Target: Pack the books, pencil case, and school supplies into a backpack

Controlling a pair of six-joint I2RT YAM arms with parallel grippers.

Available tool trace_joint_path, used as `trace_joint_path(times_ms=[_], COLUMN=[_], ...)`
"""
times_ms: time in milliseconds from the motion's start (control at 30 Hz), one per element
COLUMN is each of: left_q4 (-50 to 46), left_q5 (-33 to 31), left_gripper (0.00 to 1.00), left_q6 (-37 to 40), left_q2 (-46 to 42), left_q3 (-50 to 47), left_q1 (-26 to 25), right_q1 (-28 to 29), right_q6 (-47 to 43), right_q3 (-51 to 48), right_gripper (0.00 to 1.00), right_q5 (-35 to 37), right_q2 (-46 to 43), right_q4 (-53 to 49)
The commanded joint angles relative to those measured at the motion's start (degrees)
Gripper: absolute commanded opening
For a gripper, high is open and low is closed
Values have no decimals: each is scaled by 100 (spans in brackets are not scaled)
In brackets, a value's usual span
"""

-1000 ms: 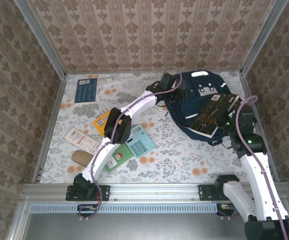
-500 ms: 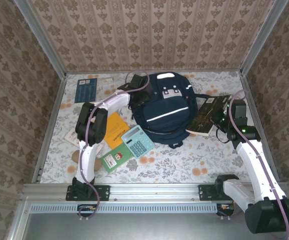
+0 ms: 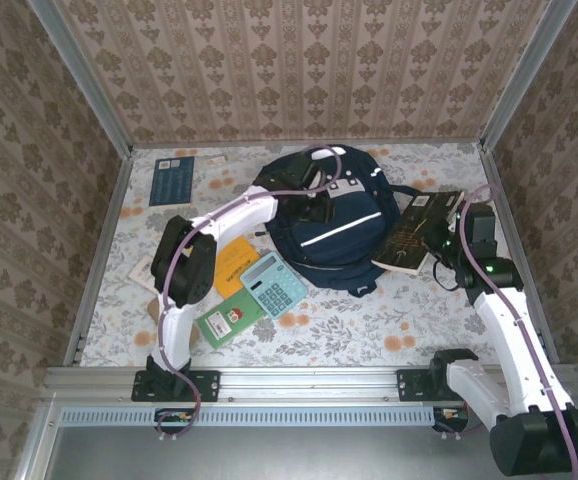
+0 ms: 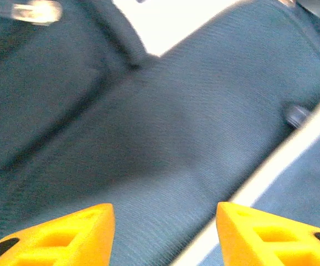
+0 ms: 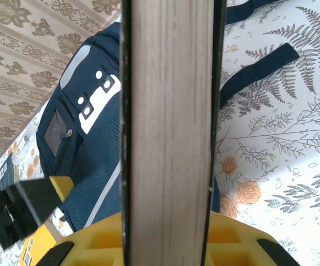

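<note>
My left pincer [image 4: 165,224] hung half-open over the large navy fabric backpack [image 3: 344,240]; my right pincer [image 5: 168,239] gripped the thick black gold-patterned book [image 3: 419,226] beside it.

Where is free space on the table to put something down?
Free: the near strip between calculator and right arm base, below the backpack; also the back right corner. Crowded: left side, around orange book and green book.

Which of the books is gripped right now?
The black gold-patterned book, clamped in the right end effector; the orange book, green book and dark blue book lie on the table.
</note>
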Motion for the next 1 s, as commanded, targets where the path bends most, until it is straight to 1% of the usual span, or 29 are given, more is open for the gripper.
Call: trace_joint_path(times_ms=[0,67,167,267,333,400,700,833,867,900,933,967], left_q4=[-563,-556,-637,-840,-966,-1043,-1349,-1448,-1461,-1459,-1461,-1461], left_q5=[292,375,303,-1,-325,-628,-1100,-1550,-1612,-1668,-1698,-1761], left_gripper=[51,51,51,51,52,52,52,52,50,40,24,13], left_q6=[1273,1549,2017,2499,2723,2818,2998,3143,3142,3115,3099,3082], left_q2=[-325,-379,-361,-223,-88,75,893,1172,1213,1228,1237,1232], left_q3=[96,-1,6,193,324,434,1079,1265,1298,1305,1315,1323], left_q1=[-259,-422,-684,-975,-1153,-1261,-1350,-1424,-1430,-1428,-1419,-1418], right_q1=[-23,-22,-29,-36,-32,-32,-32,-32,-32,-32,-32,-32], right_q6=[-3,-29,-4,61,94,109,129,129,125,121,120,123], right_q3=[47,47,35,9,-16,-14,-13,-22,-23,-23,-38,-55], right_gripper=[0,0,0,0,0,0,0,0,0,0,0,0], right_q5=[184,292,453,425,385,354,233,169,143,122,92,63], right_q2=[-351,-468,-609,-713,-767,-826,-970,-975,-977,-973,-973,-972], right_q4=[-60,-146,-487,-581,-611,-637,-744,-725,-710,-694,-668,-627])
